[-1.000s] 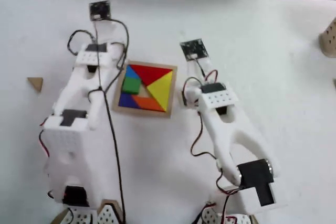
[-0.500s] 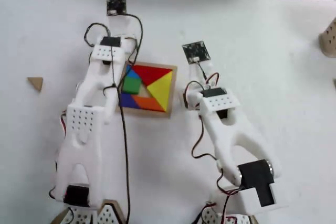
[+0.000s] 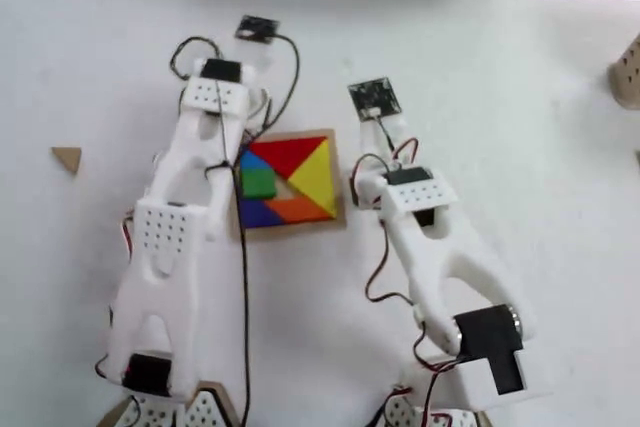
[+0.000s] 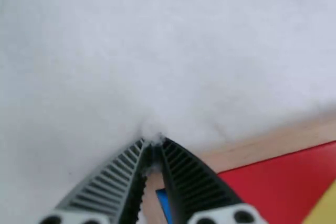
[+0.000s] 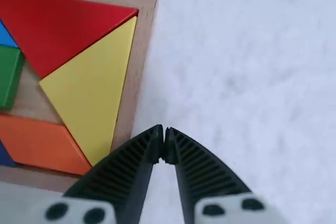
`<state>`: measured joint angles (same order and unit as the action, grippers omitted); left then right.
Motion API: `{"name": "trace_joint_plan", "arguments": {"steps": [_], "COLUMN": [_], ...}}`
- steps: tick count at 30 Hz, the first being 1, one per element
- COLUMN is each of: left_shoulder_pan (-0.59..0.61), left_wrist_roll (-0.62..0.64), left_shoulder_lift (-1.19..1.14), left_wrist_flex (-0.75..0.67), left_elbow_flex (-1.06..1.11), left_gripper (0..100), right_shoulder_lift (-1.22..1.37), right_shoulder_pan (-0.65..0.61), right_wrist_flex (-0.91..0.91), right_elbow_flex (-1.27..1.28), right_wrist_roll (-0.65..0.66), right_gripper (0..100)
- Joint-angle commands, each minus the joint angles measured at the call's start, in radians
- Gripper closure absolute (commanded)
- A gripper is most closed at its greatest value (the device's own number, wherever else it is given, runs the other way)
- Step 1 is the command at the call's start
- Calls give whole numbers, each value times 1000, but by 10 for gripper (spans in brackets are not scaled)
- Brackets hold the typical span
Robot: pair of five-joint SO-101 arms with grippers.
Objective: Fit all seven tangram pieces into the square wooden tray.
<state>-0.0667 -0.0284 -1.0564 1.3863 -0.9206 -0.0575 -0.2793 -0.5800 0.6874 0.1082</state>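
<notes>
The square wooden tray lies between my two arms and holds a red triangle, a yellow triangle, a green square, an orange piece and a blue piece. A small triangular gap shows bare wood in the middle. A tan wooden triangle lies alone at the far left of the table. My left gripper is shut, its tips at the tray rim beside the red triangle. My right gripper is shut, down beside the tray's outer edge near the yellow triangle.
The left arm covers the tray's left side, and its black cable runs along that edge. A wooden object stands at the table's right edge. White table stretches open beyond the tray and to the right.
My left arm swung right and farther out along the tray's left side. The tray slid right and a little nearer, turning slightly. The right arm stayed put.
</notes>
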Motion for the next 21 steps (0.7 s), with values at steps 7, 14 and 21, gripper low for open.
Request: {"name": "trace_joint_plan", "arguments": {"steps": [7, 14, 21], "left_shoulder_pan": [-97, -79, -77], "left_wrist_roll": [46, 121, 123], "left_shoulder_lift": [15, 18, 82], "left_wrist_flex": [97, 118, 115], "left_elbow_flex": [-26, -28, 51], "left_gripper": [980, 980, 980], "right_shoulder_lift": [-42, -42, -42], "right_shoulder_pan": [8, 5, 5], "right_wrist_flex": [19, 19, 47], "right_elbow_flex": [-9, -9, -6], "right_wrist_roll": [20, 20, 20], "right_gripper": [981, 981, 981]}}
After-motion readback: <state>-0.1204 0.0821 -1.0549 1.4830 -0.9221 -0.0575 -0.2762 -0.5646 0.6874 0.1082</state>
